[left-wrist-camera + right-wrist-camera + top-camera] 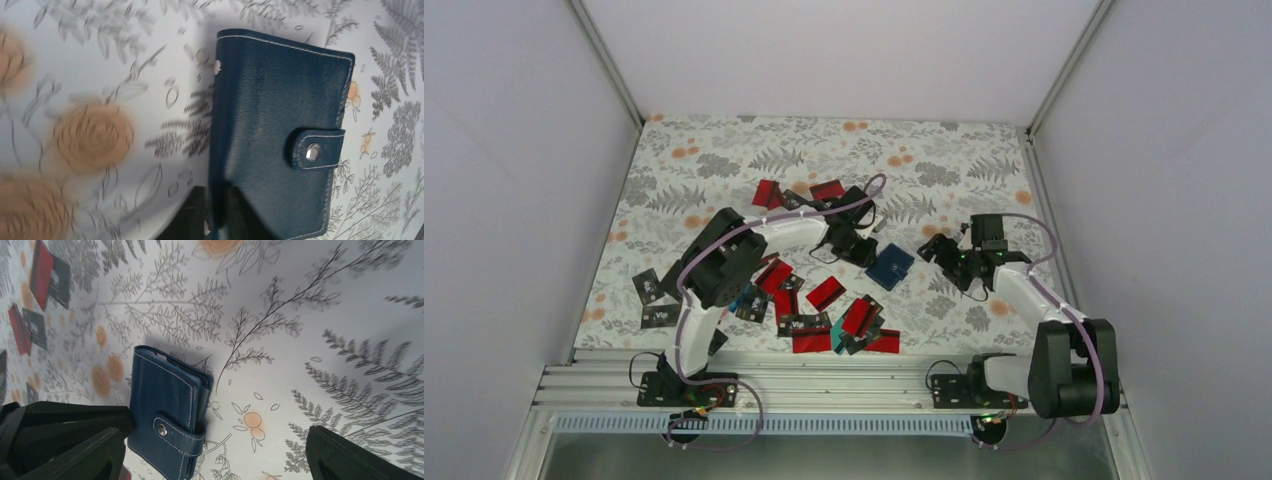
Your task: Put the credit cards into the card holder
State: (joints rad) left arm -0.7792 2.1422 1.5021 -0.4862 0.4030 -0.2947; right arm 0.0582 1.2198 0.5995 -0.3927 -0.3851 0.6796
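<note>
Closed navy card holder [270,100], white stitching

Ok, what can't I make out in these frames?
- Left wrist: left fingers are cut off by the bottom edge and blurred, so a grip on the holder is unconfirmed.
- Top: some cards are hidden under the left arm, so their count is unclear.
- All views: the holder's inside is hidden by its snapped-shut cover.
</note>
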